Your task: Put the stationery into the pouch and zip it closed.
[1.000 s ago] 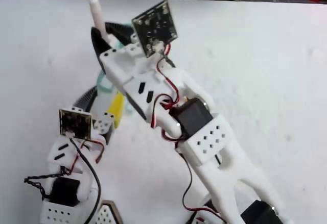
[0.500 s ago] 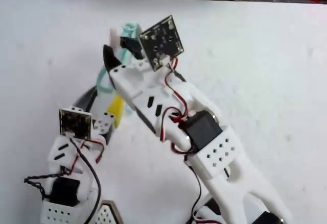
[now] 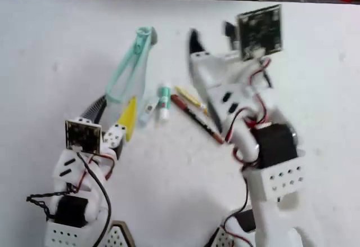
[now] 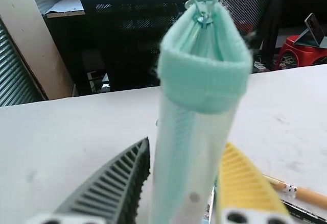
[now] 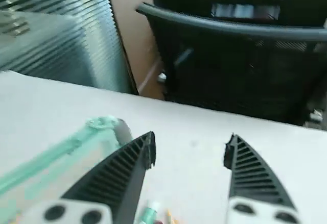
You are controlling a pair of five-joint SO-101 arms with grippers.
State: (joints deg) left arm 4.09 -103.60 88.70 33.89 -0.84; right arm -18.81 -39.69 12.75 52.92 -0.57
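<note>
Mint pouch [image 3: 128, 67] in left hand [image 3: 117, 103]

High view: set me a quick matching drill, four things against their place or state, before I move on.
Things:
1. pouch
2. right gripper
3. glue stick
4. dark pencil

Places or states:
A. open, holding nothing
B. long, lying slantwise on the table next to the right arm
C. clamped in the left gripper
D. white body, green cap, lying flat on the table

Pairs: 1-C, 2-A, 3-D, 4-B.
</note>
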